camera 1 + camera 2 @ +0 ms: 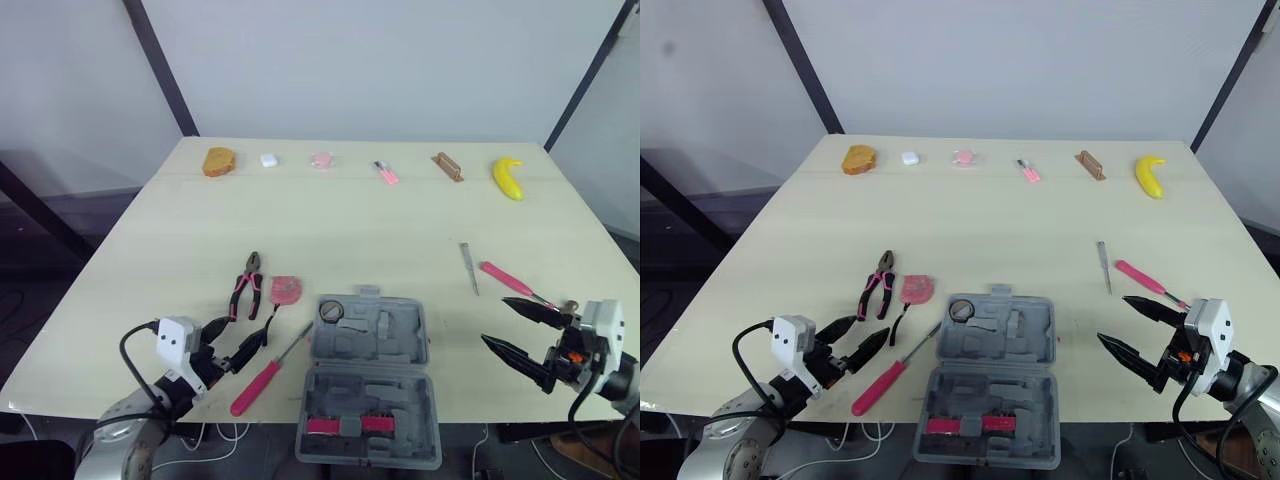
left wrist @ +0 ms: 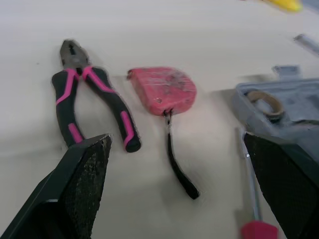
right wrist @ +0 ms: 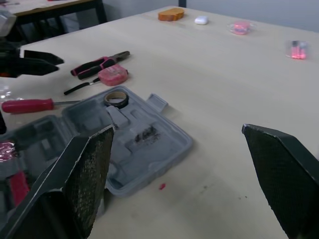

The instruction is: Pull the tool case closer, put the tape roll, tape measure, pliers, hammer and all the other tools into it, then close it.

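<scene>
Your grey moulded-plastic tool case [image 1: 405, 342] lies open, the ring-shaped tape roll [image 1: 332, 310] in its far half. Left of it: rounded pink tape measure [image 1: 285, 291], rubber-handled pliers [image 1: 247, 284], slim screwdriver [image 1: 268, 372]. Left gripper [image 1: 248, 327] and right gripper [image 1: 493, 319] flank it, jaws wide, empty.

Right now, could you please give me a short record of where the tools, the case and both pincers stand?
tool case: open, at the near edge of the table
tape roll: in the case's far half
pliers: on the table, left of the case
tape measure: beside the pliers
left screwdriver: by the case's left side
right screwdriver: right of the case
left pincer: open, empty, near the pliers
right pincer: open, empty
</scene>
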`<move>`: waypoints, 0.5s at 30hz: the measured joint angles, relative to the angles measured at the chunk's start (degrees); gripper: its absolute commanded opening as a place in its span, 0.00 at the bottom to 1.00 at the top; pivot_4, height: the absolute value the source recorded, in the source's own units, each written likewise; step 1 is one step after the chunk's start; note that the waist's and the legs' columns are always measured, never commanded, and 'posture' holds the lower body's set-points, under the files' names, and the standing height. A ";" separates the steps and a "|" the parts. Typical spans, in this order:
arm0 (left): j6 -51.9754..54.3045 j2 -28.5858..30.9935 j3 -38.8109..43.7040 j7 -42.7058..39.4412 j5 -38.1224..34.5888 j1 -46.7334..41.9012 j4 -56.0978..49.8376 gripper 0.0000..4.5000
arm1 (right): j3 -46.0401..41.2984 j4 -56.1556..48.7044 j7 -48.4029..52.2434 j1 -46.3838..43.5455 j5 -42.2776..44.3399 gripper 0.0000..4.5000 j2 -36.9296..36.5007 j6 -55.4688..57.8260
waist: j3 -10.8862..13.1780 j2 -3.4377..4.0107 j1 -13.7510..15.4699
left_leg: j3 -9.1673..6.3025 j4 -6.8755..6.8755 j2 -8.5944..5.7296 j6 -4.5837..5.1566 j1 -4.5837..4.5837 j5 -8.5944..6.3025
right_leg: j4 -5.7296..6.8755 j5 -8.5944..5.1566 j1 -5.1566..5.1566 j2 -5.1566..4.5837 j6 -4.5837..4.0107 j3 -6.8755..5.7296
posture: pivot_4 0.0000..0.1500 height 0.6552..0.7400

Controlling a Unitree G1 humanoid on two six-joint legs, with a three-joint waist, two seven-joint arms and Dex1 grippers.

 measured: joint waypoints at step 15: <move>3.63 -3.30 -6.59 9.57 7.95 -8.10 2.77 0.58 | 3.94 -1.35 -0.87 -4.66 -2.16 1.00 -0.27 -0.41 | -0.02 -0.06 0.10 | -0.10 0.03 -0.02 0.00 -0.02 0.00 | 0.01 0.00 0.03 0.07 -0.01 -0.07 | 1.00 1.00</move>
